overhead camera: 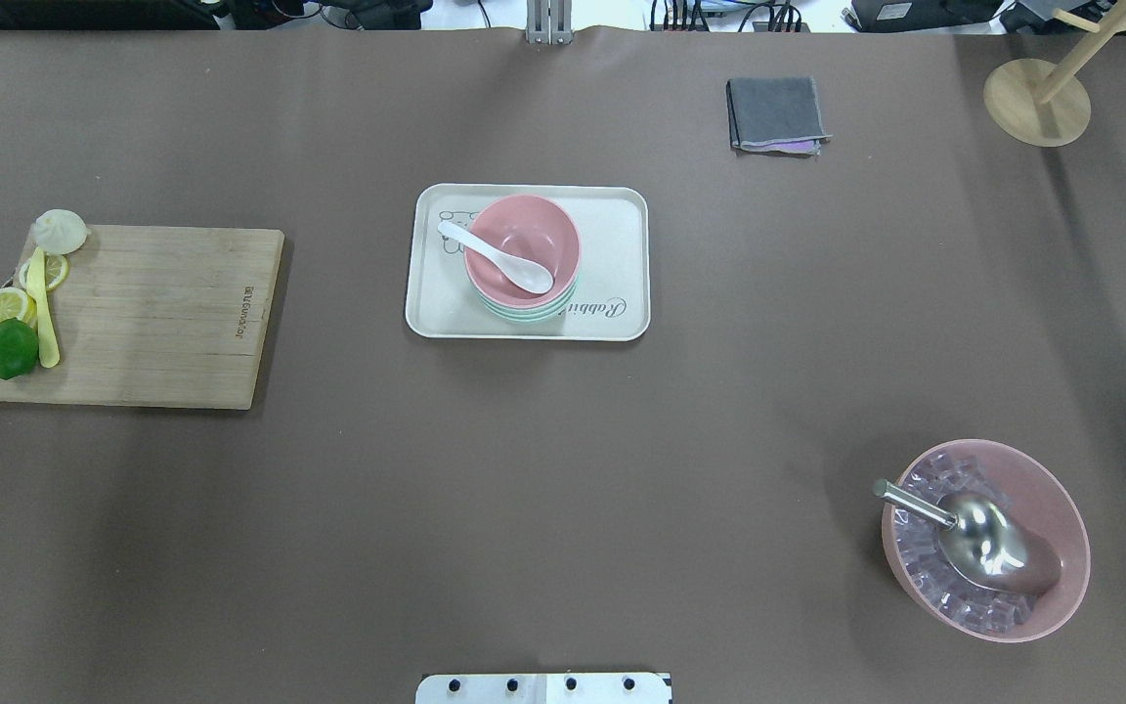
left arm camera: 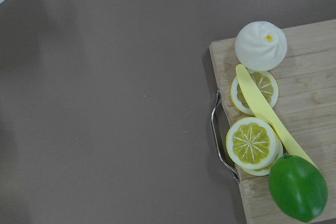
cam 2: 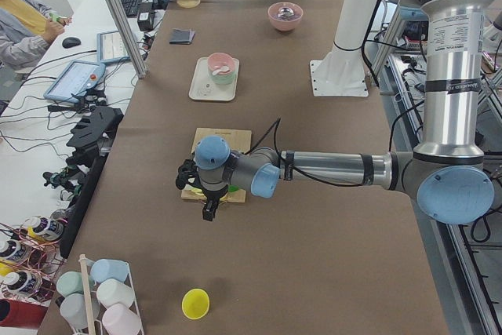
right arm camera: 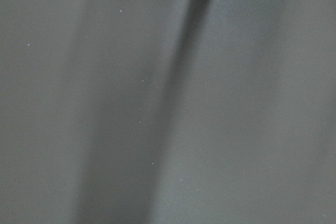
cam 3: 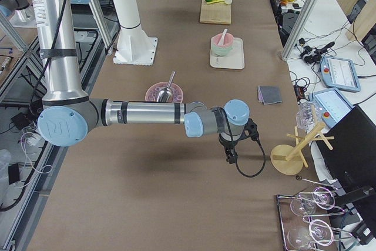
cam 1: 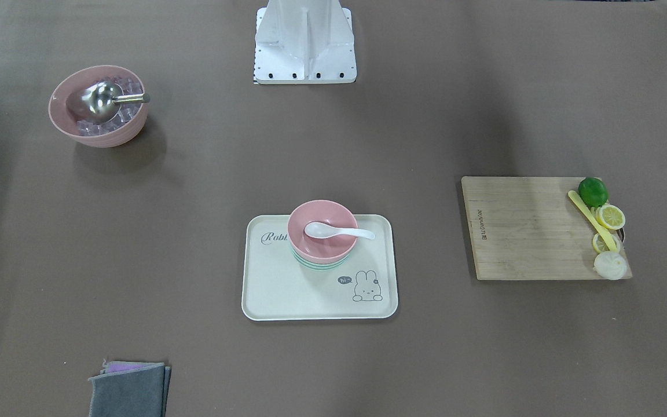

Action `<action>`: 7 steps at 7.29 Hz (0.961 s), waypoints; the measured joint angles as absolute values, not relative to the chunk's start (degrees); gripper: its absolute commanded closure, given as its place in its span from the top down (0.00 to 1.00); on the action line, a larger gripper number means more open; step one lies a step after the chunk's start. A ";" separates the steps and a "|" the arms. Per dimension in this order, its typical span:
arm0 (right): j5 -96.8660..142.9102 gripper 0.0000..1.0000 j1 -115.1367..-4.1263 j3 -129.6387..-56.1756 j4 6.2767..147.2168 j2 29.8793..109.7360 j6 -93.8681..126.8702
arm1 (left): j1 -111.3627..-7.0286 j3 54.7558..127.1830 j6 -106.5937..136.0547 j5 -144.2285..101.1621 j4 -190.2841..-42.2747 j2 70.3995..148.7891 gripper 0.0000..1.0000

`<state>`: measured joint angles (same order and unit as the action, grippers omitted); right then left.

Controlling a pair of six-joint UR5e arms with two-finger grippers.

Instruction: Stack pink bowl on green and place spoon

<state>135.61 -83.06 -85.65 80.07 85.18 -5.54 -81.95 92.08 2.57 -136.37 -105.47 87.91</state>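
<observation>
The pink bowl (cam 1: 333, 248) sits nested in the green bowl (cam 1: 312, 265) on the cream tray (cam 1: 287, 289) at mid-table. The white spoon (cam 1: 336, 231) lies in the pink bowl with its handle over the rim. The stack also shows in the overhead view (overhead camera: 545, 235). My left gripper (cam 2: 208, 211) hangs over the end of the cutting board, far from the tray; I cannot tell whether it is open or shut. My right gripper (cam 3: 230, 157) hovers over bare table near the wooden stand, and I cannot tell its state either.
A second pink bowl (overhead camera: 1061, 577) holds ice cubes and a metal scoop (overhead camera: 974, 538). A wooden cutting board (overhead camera: 152, 313) carries a lime, lemon slices, a yellow knife and a bun. A grey cloth (overhead camera: 778, 114) and a wooden stand (overhead camera: 1037, 103) lie at the far side.
</observation>
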 measured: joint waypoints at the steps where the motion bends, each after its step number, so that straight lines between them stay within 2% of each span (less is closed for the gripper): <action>1: 135.67 1.00 -83.06 -85.69 80.09 85.31 -5.53 | -82.71 92.06 -0.36 -136.51 -103.36 88.66 0.98; 7: 137.51 1.00 -83.06 -85.72 80.08 85.84 -5.43 | -83.44 92.41 -1.60 -136.58 -102.01 88.38 0.98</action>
<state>137.51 -83.06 -85.72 80.08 85.84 -5.43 -83.44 92.41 -1.60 -136.58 -102.01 88.38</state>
